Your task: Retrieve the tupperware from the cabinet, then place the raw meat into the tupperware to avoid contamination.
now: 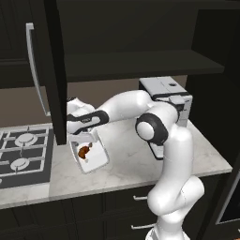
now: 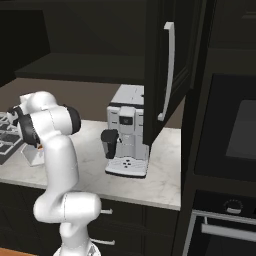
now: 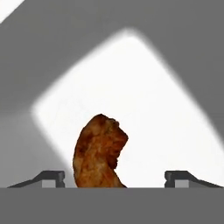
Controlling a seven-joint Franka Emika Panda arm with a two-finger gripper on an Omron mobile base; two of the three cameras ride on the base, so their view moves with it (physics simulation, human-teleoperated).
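The white tupperware (image 1: pixel 101 158) lies on the marble counter just right of the stove; its pale floor (image 3: pixel 131 87) spreads across the hand view. The raw meat (image 1: pixel 85 151), a reddish-brown chunk (image 3: pixel 98 151), rests inside it. My gripper (image 1: pixel 85 140) hangs straight above the container, pointing down. Its fingertips (image 3: pixel 52 176) stand wide apart on either side of the meat, with a gap on each side, so it is open. The cabinet (image 1: pixel 140 63) above has its door (image 1: pixel 54 70) swung open. From the right base, my arm hides most of the tupperware (image 2: pixel 34 156).
A silver coffee machine (image 1: pixel 168 93) (image 2: pixel 127 132) stands on the counter behind my arm. The stove (image 1: pixel 23 154) lies to the left. The open cabinet door hangs close to my hand. An oven (image 2: pixel 235 130) fills the wall at right.
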